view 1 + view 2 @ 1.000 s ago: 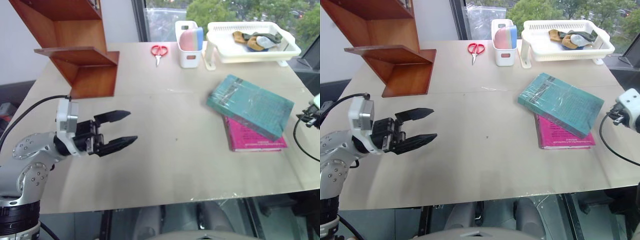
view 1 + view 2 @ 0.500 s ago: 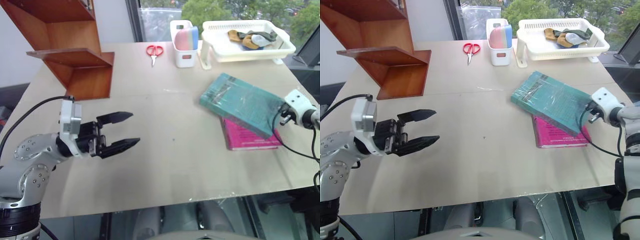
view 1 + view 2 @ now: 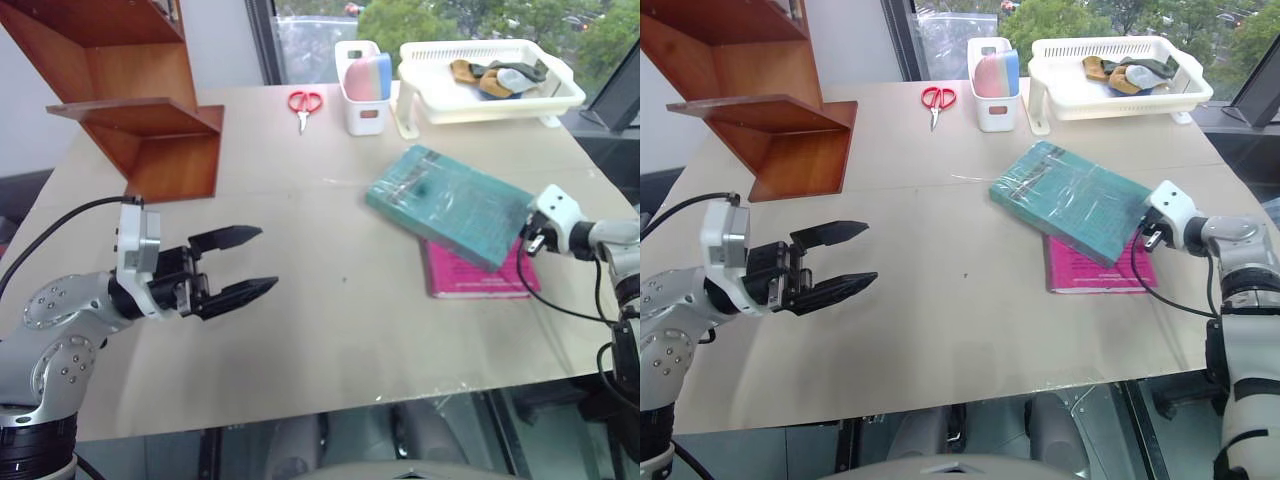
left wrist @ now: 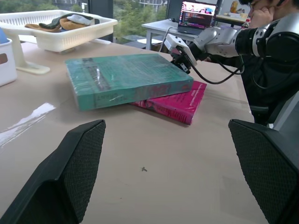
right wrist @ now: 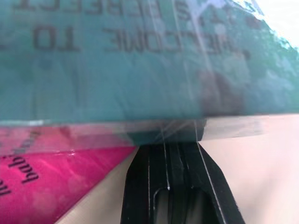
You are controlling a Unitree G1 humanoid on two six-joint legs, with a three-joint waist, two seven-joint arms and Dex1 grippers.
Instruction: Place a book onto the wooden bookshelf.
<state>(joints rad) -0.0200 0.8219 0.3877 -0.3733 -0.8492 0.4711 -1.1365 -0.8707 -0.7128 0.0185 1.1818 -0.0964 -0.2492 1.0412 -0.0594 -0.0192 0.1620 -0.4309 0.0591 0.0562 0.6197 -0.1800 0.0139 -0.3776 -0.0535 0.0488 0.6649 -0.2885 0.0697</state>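
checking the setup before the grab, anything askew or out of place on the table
The teal-green book lies skewed across the pink book, overhanging it toward the table's middle, so the stack is uneven. The shut right end effector presses its edge. Nothing is spilled or damaged.

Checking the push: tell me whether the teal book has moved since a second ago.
Yes. The book has slid left across the pink book beneath it.

The book [image 5: 140, 60] hides the right tool's [image 5: 172, 140] tips.
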